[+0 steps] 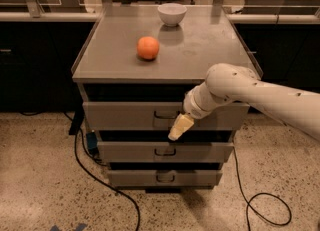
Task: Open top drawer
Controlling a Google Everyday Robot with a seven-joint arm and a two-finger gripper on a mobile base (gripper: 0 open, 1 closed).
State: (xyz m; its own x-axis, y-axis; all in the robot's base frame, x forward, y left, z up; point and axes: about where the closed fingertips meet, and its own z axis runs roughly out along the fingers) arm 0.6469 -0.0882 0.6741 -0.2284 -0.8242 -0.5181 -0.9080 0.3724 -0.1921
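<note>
The top drawer (pixel 125 115) is found at the head of the front of the grey cabinet (pixel 200 50), directly under the cabinet's flat top, and it is the tallest and widest of the three fronts stacked there. A dark band is seen between its upper edge and the cabinet top. Its small dark handle (pixel 161 116) is set at the middle of the panel. The gripper (pixel 176 131) is held against the cabinet's front, just right of that handle, its pale tip angled down and leftward across the drawer's lower edge; whether it is clenched or released cannot be told. The white arm (pixel 260 95) is stretched in from the cabinet's right side. Lower on the cabinet, the middle drawer (pixel 130 151) and the bottom drawer (pixel 130 177) are seen, each narrower. On the cabinet top an orange (pixel 148 48) is placed left of centre, and a white bowl (pixel 172 14) is set near the rear edge, well apart from it. A black cable (pixel 107 185) is trailed over the speckled floor (pixel 40 175) at the cabinet's foot
</note>
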